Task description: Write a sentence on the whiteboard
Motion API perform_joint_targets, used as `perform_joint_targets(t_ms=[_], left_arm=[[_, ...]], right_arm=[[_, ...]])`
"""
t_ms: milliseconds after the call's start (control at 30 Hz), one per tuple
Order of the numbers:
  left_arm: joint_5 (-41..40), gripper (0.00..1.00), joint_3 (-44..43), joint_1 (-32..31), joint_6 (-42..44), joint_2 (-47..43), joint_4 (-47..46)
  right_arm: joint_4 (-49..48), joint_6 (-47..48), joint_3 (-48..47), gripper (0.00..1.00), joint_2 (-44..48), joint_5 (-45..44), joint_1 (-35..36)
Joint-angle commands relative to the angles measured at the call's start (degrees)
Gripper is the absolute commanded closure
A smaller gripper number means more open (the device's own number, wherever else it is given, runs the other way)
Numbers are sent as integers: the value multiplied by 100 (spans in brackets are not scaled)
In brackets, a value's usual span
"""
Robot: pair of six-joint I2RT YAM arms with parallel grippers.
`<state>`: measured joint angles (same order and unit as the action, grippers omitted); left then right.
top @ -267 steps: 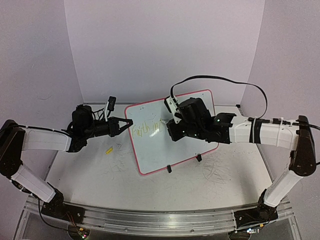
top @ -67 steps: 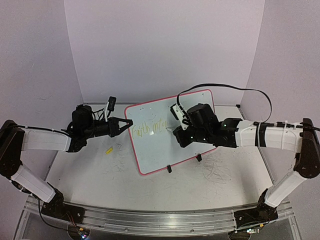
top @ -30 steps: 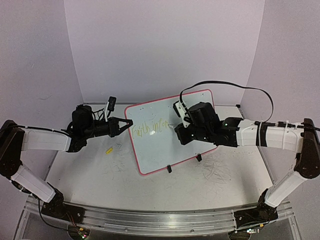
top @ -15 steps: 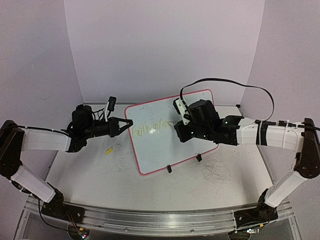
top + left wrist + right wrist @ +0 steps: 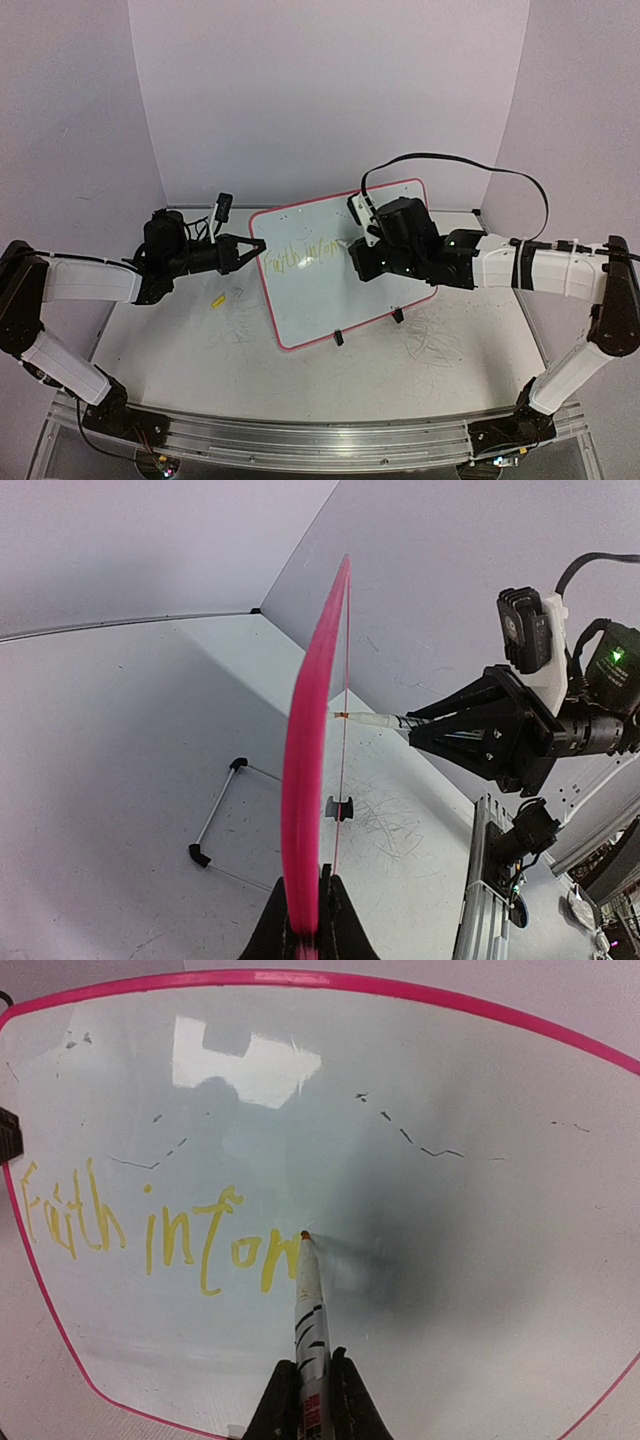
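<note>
The whiteboard [image 5: 305, 290] stands tilted at mid-table, white with a pink rim and two black clip feet. My left gripper [image 5: 257, 252] is shut on its left rim; in the left wrist view the rim [image 5: 312, 780] runs edge-on up from the jaws. My right gripper [image 5: 352, 250] is shut on a white marker [image 5: 310, 1305] whose orange tip touches the board. The sentence [image 5: 150, 1235] reads "faith inton" in yellow, and the tip sits at the end of the last letter. The writing also shows in the top view [image 5: 300, 254].
Grey scribble marks [image 5: 435, 340] cover the table right of the board. A small yellow piece [image 5: 217, 300] lies on the table left of the board. Faint dark dashes [image 5: 420, 1145] mark the board above the writing. The right arm's cable arcs over the board.
The right gripper has moved rightward along the board with the marker, and the yellow line has grown from "faith in" to "faith inton". The left arm has not moved.
</note>
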<state>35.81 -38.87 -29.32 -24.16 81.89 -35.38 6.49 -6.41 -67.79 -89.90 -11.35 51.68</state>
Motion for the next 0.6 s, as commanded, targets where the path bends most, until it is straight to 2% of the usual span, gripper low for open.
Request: perform_joint_targets(t_ms=[0,367,567], left_arm=[[-180,100,17,-21,342,-129,254],[-186,100,20,-30,333,-121,265],[-188,100,-11,-30,333,-80,261]], right_arm=[[27,-158,142,100,177,-83,-36],[159,-258,345,100,276,34,26],[89,-167,9,100,428,0,9]])
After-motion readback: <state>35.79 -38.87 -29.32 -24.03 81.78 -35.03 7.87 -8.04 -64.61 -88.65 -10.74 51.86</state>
